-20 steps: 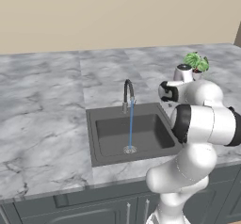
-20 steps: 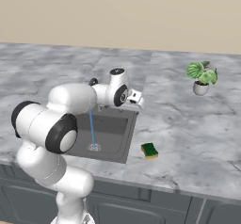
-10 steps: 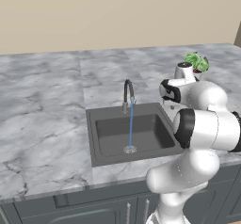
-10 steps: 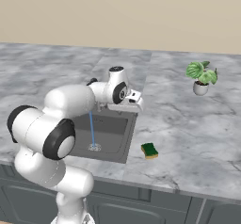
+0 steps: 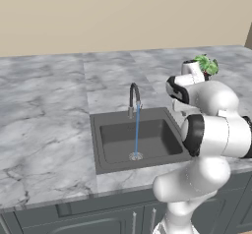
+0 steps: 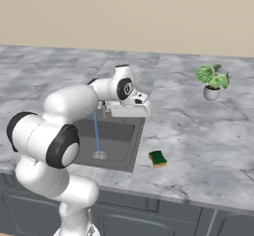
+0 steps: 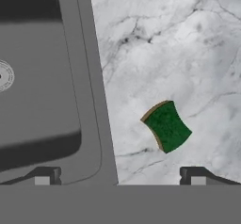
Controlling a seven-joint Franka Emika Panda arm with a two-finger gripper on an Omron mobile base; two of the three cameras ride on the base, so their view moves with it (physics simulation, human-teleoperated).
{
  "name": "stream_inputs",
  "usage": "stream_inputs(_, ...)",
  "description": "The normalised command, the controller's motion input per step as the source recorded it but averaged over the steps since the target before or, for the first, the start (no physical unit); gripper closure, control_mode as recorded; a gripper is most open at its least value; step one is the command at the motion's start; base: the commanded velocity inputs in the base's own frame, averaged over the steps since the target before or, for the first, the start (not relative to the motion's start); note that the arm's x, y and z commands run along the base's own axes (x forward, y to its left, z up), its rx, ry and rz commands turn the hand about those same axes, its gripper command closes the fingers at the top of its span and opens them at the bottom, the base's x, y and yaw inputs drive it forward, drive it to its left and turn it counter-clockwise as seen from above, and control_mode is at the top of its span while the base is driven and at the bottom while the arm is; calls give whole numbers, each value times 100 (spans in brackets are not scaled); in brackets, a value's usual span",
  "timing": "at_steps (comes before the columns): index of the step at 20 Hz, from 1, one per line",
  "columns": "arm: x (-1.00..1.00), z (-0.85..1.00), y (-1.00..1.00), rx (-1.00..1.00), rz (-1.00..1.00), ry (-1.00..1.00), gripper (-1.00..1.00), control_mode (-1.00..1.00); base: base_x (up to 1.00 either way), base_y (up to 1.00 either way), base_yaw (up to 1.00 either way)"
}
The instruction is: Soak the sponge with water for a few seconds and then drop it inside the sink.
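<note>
marble bench [image 6: 208, 131] carries the sponge [image 6: 158, 158], dark green over yellow, right of the sink [image 6: 116, 146]; hand [image 7: 120, 176] above, tips apart; water [image 5: 137, 130] shows from base.

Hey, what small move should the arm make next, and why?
Probably lower the open gripper toward the sponge and centre over it: the sponge lies untouched on the counter beside the sink, while the water is already running.
</note>
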Motion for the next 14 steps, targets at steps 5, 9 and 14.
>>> stream_inputs(5,-25,0,-10,0,7,16,-100,-100,0,0,0)
stream_inputs(9,-9,0,-21,0,7,-2,-100,-100,0,0,0)
stream_inputs(14,-24,-17,-21,6,6,-4,-100,-100,0,0,0)
